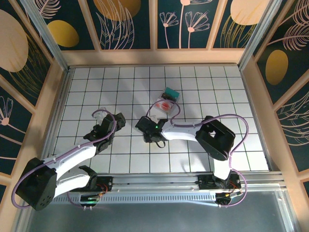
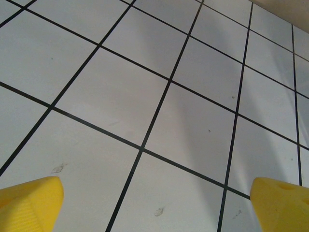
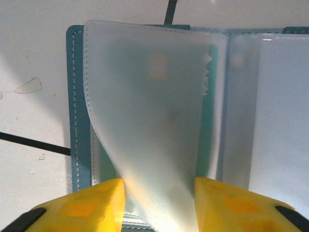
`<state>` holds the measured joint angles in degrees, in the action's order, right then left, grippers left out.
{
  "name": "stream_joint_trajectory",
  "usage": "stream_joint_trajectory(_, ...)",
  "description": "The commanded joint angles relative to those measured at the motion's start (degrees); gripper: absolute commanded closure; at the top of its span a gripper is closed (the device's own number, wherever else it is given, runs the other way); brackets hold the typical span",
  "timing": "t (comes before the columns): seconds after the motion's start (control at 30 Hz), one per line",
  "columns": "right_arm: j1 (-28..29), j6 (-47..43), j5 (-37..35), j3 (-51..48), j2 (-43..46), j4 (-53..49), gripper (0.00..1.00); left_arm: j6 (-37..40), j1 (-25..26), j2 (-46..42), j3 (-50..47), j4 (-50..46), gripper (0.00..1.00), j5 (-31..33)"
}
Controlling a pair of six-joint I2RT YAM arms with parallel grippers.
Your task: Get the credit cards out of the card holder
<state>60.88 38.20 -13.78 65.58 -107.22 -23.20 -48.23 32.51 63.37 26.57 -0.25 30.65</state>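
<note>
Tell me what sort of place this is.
Probably a robot test cell: a white gridded tabletop, leaf-patterned wall panels in wooden framing, and the left arm and right arm bolted to a rail at the near edge.

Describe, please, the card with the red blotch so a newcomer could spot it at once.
On the white gridded table, look near the middle, just beyond the right arm. Of two small items close together, the card is the nearer, whitish one with a red blotch; its neighbour is teal and black.
</note>
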Motion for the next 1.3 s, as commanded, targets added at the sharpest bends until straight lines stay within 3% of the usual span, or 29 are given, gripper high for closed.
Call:
stream_joint_trajectory(0.0,-0.56,0.47,3.06,-2.03,-0.15,1.40,0.66,1.96,-0.35,0.50,0.92,-0.58,0.01,-0.71)
stream_joint_trajectory(0.23,-0.83,0.78,5.14,-2.73,2.92,2.48,0.80,9.08,-0.38,0.80,1.99,1.24,0.01,-5.57)
stream_joint_trajectory(0.4,-1.03,3.14,5.49,-4.56,6.17,1.93,0.83,13.12,0.36,2.55,2.34,4.23,0.01,-11.36)
stream_joint_trajectory(0.73,-1.38,5.73,5.15,-8.21,10.56,1.31,0.77,14.36,11.02,11.38,4.71,4.90,0.01,-6.81)
stream_joint_trajectory(0.97,-1.82,6.45,1.29,-8.54,11.49,-0.63,0.70,13.16,12.09,14.14,4.81,5.48,0.01,-6.26)
stream_joint_trajectory(1.27,-2.60,8.38,-2.85,-10.17,12.98,-3.11,0.69,13.26,13.41,16.23,4.37,5.44,0.01,-6.31)
